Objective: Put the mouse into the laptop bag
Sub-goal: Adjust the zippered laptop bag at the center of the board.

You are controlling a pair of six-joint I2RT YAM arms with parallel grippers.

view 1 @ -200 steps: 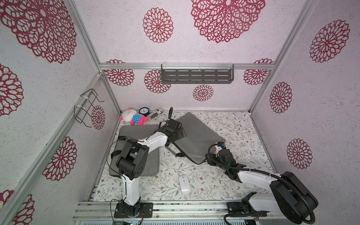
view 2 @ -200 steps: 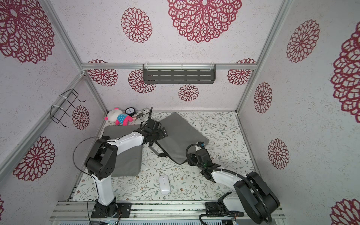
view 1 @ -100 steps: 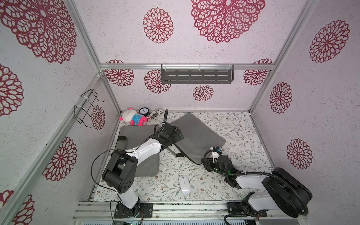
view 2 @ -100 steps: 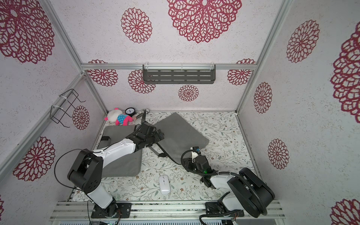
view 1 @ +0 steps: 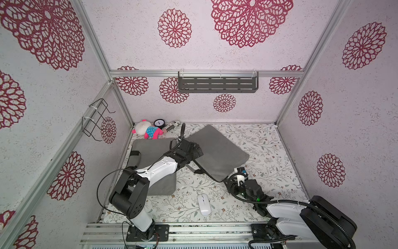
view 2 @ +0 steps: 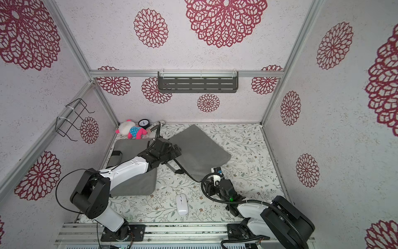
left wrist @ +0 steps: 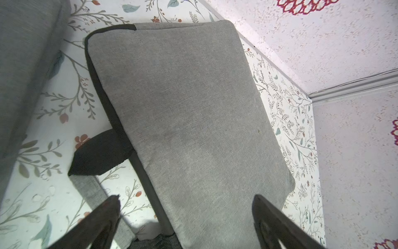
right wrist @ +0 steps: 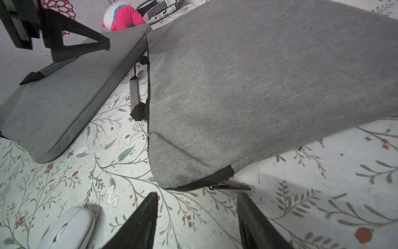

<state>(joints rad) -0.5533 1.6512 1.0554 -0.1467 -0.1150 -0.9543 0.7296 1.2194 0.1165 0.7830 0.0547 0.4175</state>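
Leafy flower cloth [view 1: 269, 146] covered the table, and big red flowers dotted the walls. The mouse [view 1: 204, 201] lay on the cloth near the front edge, well apart from the laptop bag [view 1: 217, 155] in the middle, and not in it yet. The left gripper [left wrist: 186, 200] hung over one edge of that bag, fingers spread wide with nothing in them. The right gripper [right wrist: 197, 195] sat low by the bag's near corner, fingers partly apart and holding nothing, with the small zipper pull [right wrist: 229, 187] just in front. No open mouth showed on the bag, so the mouse might have nowhere to go until the zip was pulled. That pull was tiny and flat, so the fingers could miss it. A second grey bag [view 1: 150, 148] beside it looked the same, so a mix-up could happen. The mouse was white, smooth and round like a pebble, so I think it could slip out of a squeeze.
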